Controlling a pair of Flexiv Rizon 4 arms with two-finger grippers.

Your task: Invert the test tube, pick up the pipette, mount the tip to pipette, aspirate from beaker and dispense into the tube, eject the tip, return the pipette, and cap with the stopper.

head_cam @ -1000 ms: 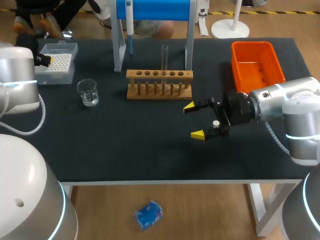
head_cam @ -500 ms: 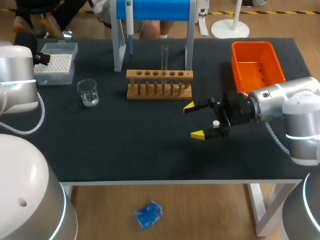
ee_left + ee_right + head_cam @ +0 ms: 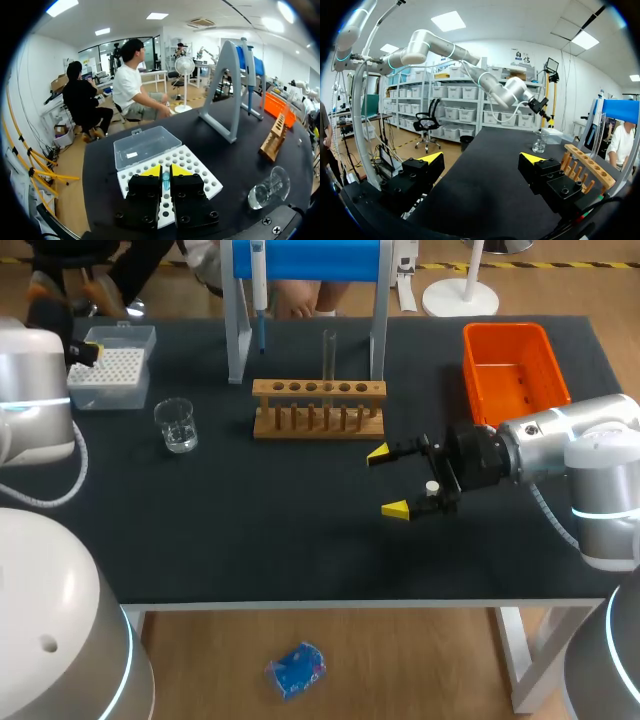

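Lab bench: test-tube rack [image 3: 300, 423], beaker [image 3: 177, 426], pipette [image 3: 258, 280].

Rack [image 3: 318, 408] sits mid-table [image 3: 300, 530], with the test tube [image 3: 329, 355] standing upright in one of its middle holes. The pipette stand [image 3: 236, 340] is right behind it, pipette [image 3: 259, 290] hanging on its left side. Tip box [image 3: 112, 365] is at the far left, left gripper [image 3: 85, 357] over it. The beaker [image 3: 176, 425] is just in front of the box (slightly right of it). Bin [image 3: 515, 370] is far right. Right gripper [image 3: 388, 481] hangs in front of the rack's right end.
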